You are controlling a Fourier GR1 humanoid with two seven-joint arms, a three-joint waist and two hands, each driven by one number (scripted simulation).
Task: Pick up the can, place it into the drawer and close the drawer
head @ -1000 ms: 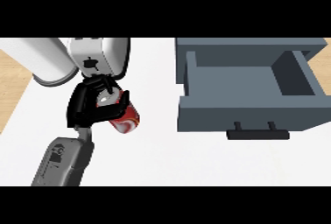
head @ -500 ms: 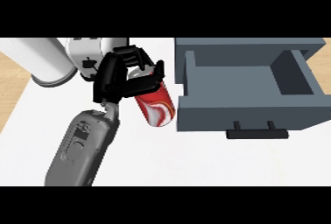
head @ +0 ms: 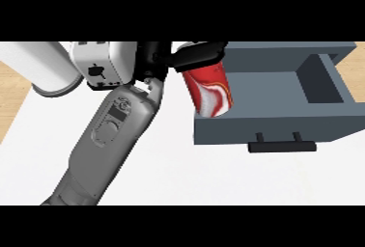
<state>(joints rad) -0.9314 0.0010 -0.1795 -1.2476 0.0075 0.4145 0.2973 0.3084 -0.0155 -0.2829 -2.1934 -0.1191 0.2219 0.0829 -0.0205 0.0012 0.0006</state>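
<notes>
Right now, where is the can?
In the head view the can is held in the left hand, over the open drawer's left edge, right of the toaster.

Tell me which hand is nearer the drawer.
Left. The left hand holds the can at the drawer's left wall. The right hand is not in view.

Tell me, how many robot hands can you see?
1. A black hand is near the top middle, curled round the red and white can at the left wall of the open grey drawer. The other hand does not show, so it may be out of view.
</notes>
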